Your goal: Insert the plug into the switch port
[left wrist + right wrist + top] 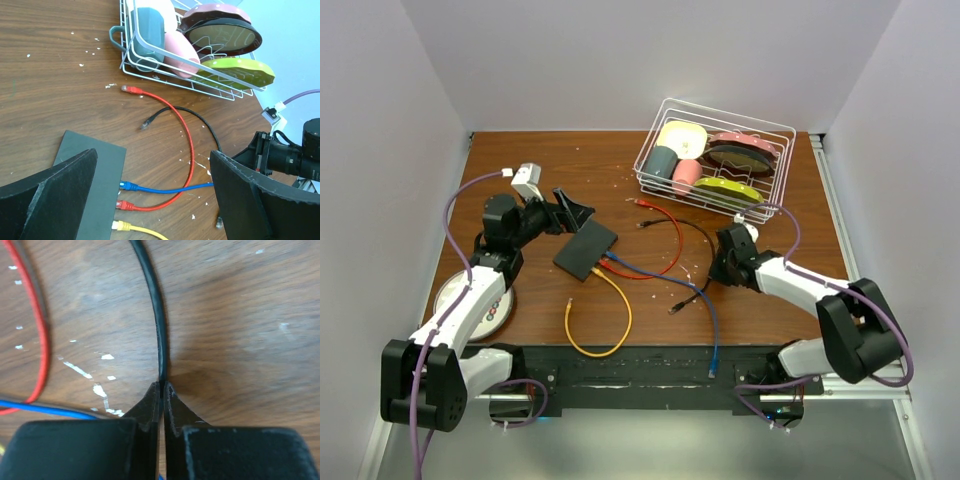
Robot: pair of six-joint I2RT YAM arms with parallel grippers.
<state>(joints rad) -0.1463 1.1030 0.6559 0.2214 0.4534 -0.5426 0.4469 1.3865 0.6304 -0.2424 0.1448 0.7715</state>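
The flat black switch (pixel 586 250) lies mid-table and also shows in the left wrist view (pixel 97 167). Blue (pixel 129 186), red (pixel 125 205) and yellow (pixel 121 226) plugs sit in its sockets. My left gripper (pixel 575 212) hovers open over the switch's far end, its jaws wide apart (pixel 154 152). My right gripper (pixel 717 268) is shut on the black cable (pixel 157 330) low at the table, its tips (pixel 162 385) pinching it. One black plug (pixel 145 123) lies free near the switch (pixel 642 226). The other end (pixel 675 311) lies toward the front.
A white wire dish basket (pixel 651 135) with cups and plates stands at the back right. The red cable's free plug (pixel 640 203) lies near it. A yellow cable loop (pixel 610 330) and the blue cable (pixel 712 340) run toward the front edge. A round disc (pixel 470 300) lies at the left.
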